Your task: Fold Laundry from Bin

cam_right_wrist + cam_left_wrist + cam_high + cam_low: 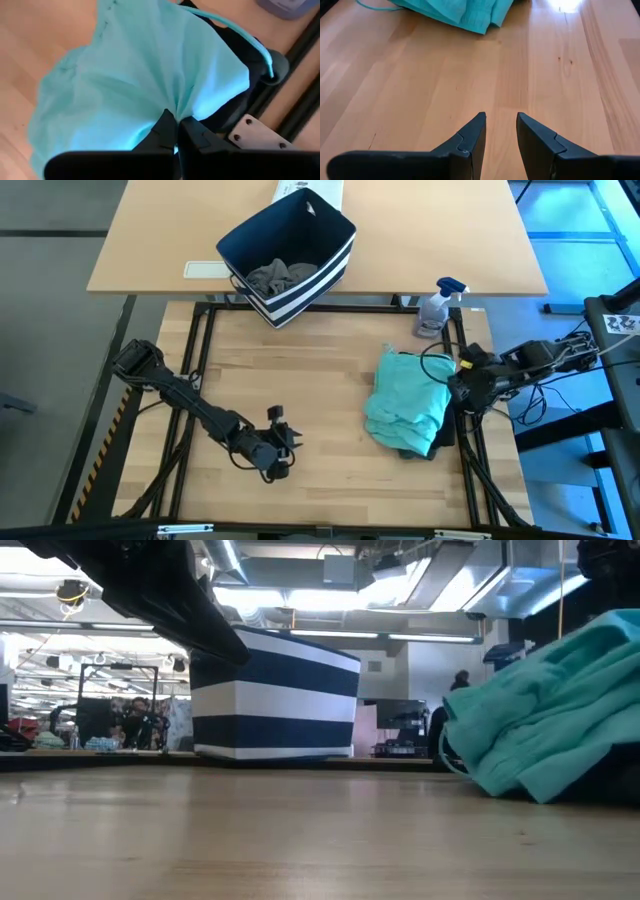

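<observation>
The navy bin with white stripes stands beyond the table's far edge, upright, with a grey garment inside; the low view shows its wall. A teal piece lies crumpled at the table's right side, partly over a black piece. My right gripper is shut on the teal cloth at its right side. My left gripper hovers open over bare wood near the table's middle front, its fingers pointed toward the teal piece. My right gripper pinches a bunch of the teal cloth between its two fingertips, near the garment's right edge. The fingers slant down from the table's right side. Creases fan out from the pinch; the rest of the garment lies on the table and on the black piece.
A spray bottle stands at the table's far right corner. A white printed box sits behind the bin. The black frame rail runs along the right edge, close to the teal piece. Bare wood spreads over the table's left and middle.
</observation>
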{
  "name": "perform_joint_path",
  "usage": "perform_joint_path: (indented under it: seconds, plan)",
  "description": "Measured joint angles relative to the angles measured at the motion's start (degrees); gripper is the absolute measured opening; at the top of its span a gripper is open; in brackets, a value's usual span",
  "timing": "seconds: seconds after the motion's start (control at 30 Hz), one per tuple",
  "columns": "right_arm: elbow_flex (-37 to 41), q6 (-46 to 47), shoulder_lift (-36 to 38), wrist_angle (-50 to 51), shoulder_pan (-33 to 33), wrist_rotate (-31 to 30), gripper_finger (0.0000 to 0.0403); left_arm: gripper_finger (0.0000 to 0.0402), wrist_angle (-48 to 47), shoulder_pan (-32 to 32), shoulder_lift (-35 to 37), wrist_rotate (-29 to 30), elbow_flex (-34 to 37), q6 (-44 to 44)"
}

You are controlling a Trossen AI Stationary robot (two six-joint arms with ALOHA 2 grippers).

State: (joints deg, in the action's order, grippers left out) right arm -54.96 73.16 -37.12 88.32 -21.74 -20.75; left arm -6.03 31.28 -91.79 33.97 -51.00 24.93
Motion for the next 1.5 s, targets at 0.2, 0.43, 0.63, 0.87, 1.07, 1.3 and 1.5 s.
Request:
perform_joint_path:
  seconds: [0.2, 0.43, 0.63, 0.87, 1.07, 1.3, 1.5]
  plan:
    - [0.8, 1.5, -0.2, 1.6, 0.0, 0.3, 0.0019, 0.0103, 0.8, -0.2, 0.0, 0.0, 0.0, 0.0]
    - [0.8, -3.0, -0.2, 1.5, 0.0, 2.4, 0.0087, 0.0103, 0.8, -0.2, 0.0, -0.2, 0.0, 0.0]
    - [0.8, -7.5, -0.2, 1.3, 0.0, 0.0, 0.0157, 0.0103, 1.0, -0.1, 0.0, -0.4, 0.0, 0.1]
    - [0.1, -13.6, 0.0, -3.7, 0.0, -7.3, 0.0215, 0.0103, 1.0, -0.1, 0.0, -0.6, 0.0, 0.1]
    - [-1.6, -21.4, 0.1, -11.7, 0.0, -12.1, 0.0220, 0.0103, 1.0, -0.1, 0.0, -0.6, 0.0, 0.3]
    - [4.0, -42.7, -3.2, -42.4, 0.0, -5.6, 0.0220, 0.0103, 1.0, -0.3, 0.0, -0.6, 0.0, 0.4]
    - [8.0, -47.1, -16.3, -46.2, 0.0, -1.5, 0.0221, 0.0103, 1.9, -0.3, 0.0, -0.6, 0.0, 0.4]
